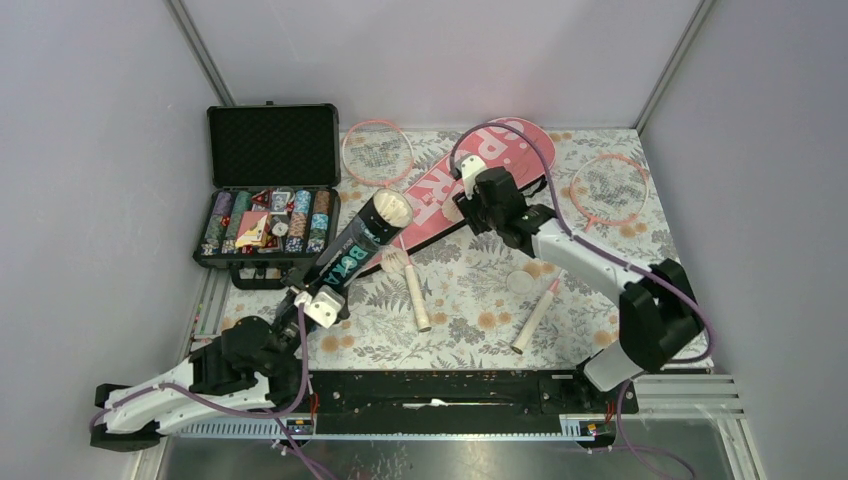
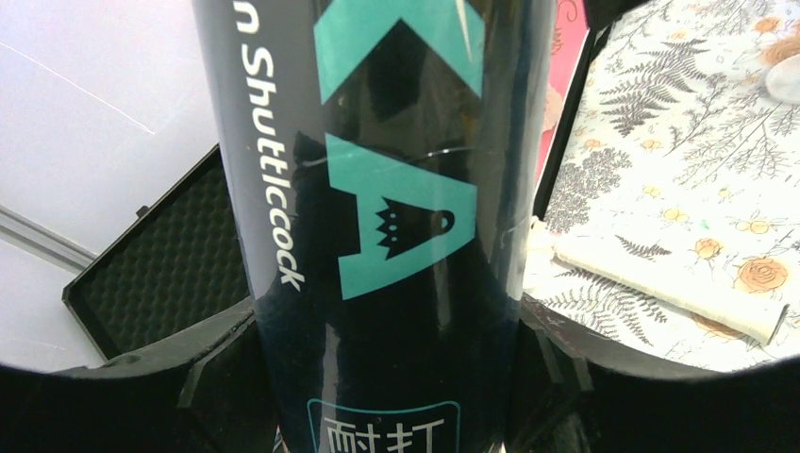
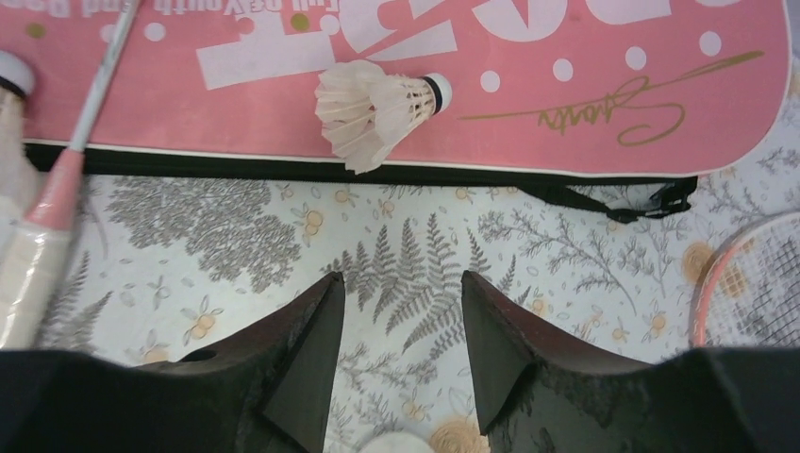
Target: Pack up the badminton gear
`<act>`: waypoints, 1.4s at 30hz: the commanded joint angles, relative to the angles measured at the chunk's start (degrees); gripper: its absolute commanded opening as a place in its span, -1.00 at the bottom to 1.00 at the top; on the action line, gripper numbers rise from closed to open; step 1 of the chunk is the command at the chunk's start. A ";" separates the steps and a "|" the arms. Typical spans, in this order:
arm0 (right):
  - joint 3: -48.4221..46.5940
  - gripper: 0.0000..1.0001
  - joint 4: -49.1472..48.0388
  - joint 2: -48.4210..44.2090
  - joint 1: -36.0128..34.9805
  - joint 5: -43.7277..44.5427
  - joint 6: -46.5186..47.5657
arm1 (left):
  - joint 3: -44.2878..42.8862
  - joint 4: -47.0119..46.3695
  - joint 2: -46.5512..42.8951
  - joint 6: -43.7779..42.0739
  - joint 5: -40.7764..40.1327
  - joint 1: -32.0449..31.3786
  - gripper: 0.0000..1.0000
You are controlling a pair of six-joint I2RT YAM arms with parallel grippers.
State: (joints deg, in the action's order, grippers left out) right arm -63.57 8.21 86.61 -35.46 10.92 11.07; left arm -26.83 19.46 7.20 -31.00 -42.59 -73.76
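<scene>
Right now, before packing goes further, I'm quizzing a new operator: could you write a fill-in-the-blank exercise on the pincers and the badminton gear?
1. The left pincer is shut on the black tube, while the right pincer is ____ and holds nothing.
2. A shuttlecock lies on the pink bag, which is printed with the word ____.
3. The poker chip case sits on the ____ arm's side.

Missing words: open; SPORT; left.

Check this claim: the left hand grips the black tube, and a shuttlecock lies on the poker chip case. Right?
No. The left hand grips the black tube, but the shuttlecock lies on the pink bag, as the right wrist view shows.
</scene>
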 commanded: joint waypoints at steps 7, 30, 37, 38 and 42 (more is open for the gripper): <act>-10.76 0.11 -4.11 13.80 0.04 0.20 7.78 | -0.93 -6.06 -1.00 0.27 1.72 -0.07 -0.37; -15.11 -0.66 -14.07 25.32 -0.57 9.35 15.79 | -0.72 -5.84 3.44 -1.03 0.58 -0.11 -0.35; -7.62 -1.00 -18.17 16.66 -0.52 9.54 13.92 | -0.62 -6.10 4.09 -1.40 0.40 -0.07 -0.35; -7.02 -1.00 -17.62 15.33 -0.57 9.37 13.19 | -0.52 -6.10 3.87 -1.40 0.48 -0.01 -0.35; -4.36 -1.00 -14.41 8.49 -0.46 9.37 8.02 | 0.01 -6.10 3.25 -1.37 1.31 -0.01 -0.35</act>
State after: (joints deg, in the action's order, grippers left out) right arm -69.52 -5.39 103.46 -35.51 19.53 24.34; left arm -26.81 18.33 11.33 -31.79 -41.63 -73.76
